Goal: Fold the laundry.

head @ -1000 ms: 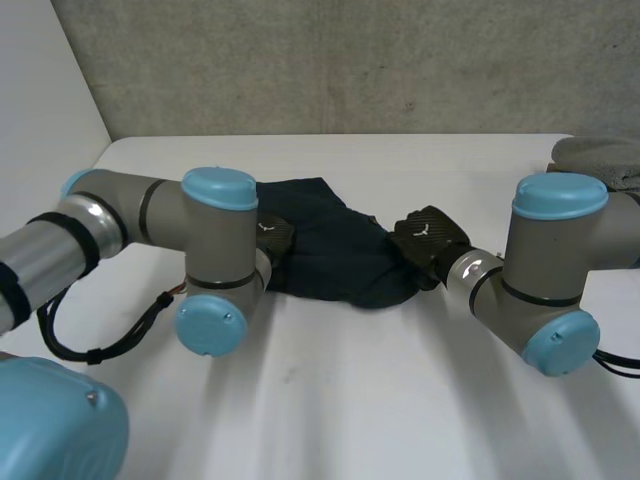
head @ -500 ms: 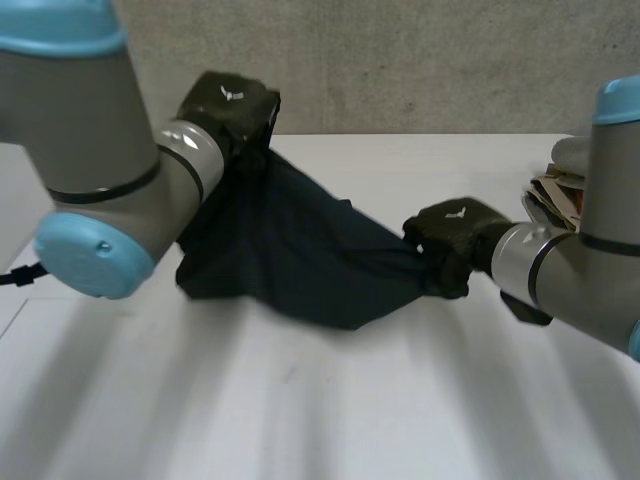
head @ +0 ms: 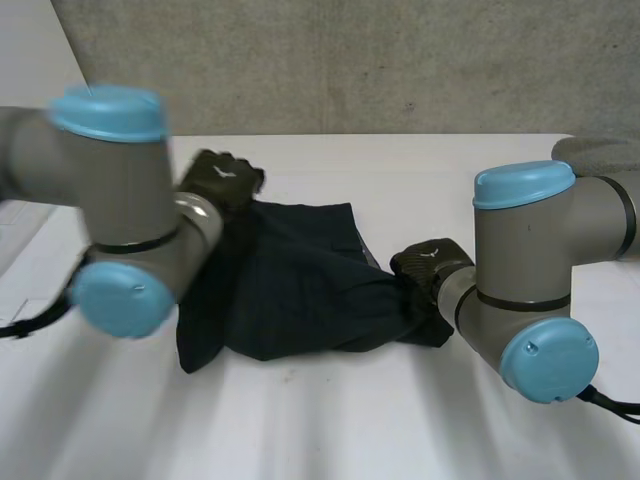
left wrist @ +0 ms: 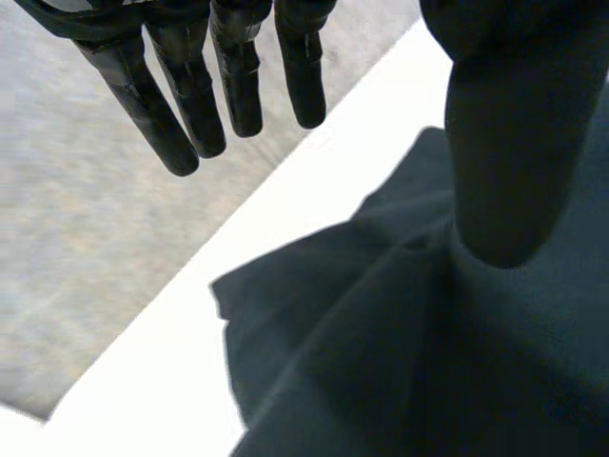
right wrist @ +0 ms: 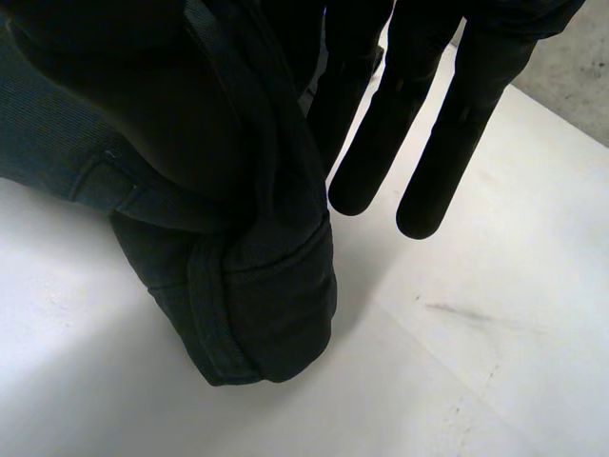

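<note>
Left hand [head: 224,178] slack, right hand [head: 428,263] clamped.

Free: worktop [head: 330,420] across the lower frame, plus a strip at top centre along the wall [head: 350,60]. Blocked: dark cloth [head: 290,280] mid-frame, boxed in by left arm [head: 120,200] at left and right arm [head: 530,290] at right. Grey heap [head: 600,152] in the upper right corner, behind the right arm.

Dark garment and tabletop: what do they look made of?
The dark garment: matte navy woven cloth, perhaps cotton; soft folds, stitched hem in the right wrist view. The tabletop: white, hard, smooth, low sheen, faint scuff; laminate or painted board, cannot tell which.
</note>
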Available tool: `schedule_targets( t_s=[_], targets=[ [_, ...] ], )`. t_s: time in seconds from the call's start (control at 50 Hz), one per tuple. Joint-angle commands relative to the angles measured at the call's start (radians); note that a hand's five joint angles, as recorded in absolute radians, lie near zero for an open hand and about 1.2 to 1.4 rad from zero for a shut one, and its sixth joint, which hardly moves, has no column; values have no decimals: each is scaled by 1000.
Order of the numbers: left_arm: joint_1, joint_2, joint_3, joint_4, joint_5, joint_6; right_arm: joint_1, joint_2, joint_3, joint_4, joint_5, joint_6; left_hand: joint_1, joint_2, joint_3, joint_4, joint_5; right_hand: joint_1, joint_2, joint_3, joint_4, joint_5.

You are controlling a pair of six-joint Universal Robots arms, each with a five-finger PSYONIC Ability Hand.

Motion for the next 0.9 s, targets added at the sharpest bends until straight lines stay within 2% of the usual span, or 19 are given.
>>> schedule_targets(
  t_s=[0.02,0.14,0.32,0.4,0.48,0.54,0.62,0.7,0.8,0.9],
  targets=[
    [31,280,-324,20,23,-54,1,-4,3,4,-6,-29,86,91,88,98,104,272,212,209,202,205],
    [57,241,-495,6,43,-77,2,-4,6,9,-8,-53,148,152,150,160,166,272,212,209,202,205],
    [108,67,-476,90,54,-77,12,-23,40,15,-9,-73,124,129,127,136,142,272,212,209,202,205],
    [101,24,-450,132,51,-77,10,-36,61,7,-8,-84,364,369,367,377,383,272,212,209,202,205],
    [103,7,-420,156,48,-73,4,-53,77,-2,-8,-93,997,1001,999,1009,1015,272,212,209,202,205],
    [108,22,-409,150,49,-62,-2,-73,88,1,-9,-102,999,1003,1001,1011,1017,272,212,209,202,205],
    [112,111,-415,114,57,-53,-11,-124,98,16,-14,-153,999,1003,1001,1011,1017,272,212,209,202,205],
    [104,321,-395,37,74,-56,-34,-225,94,49,-18,-254,999,1003,1001,1011,1017,272,212,209,202,205],
    [112,587,-267,-55,114,-63,-54,-384,11,61,-28,-368,999,1003,1001,1011,1017,272,212,209,202,205],
    [130,622,-139,-126,134,-70,-50,-417,-113,102,-18,-362,999,1003,1001,1011,1017,272,212,209,202,205]
  ],
)
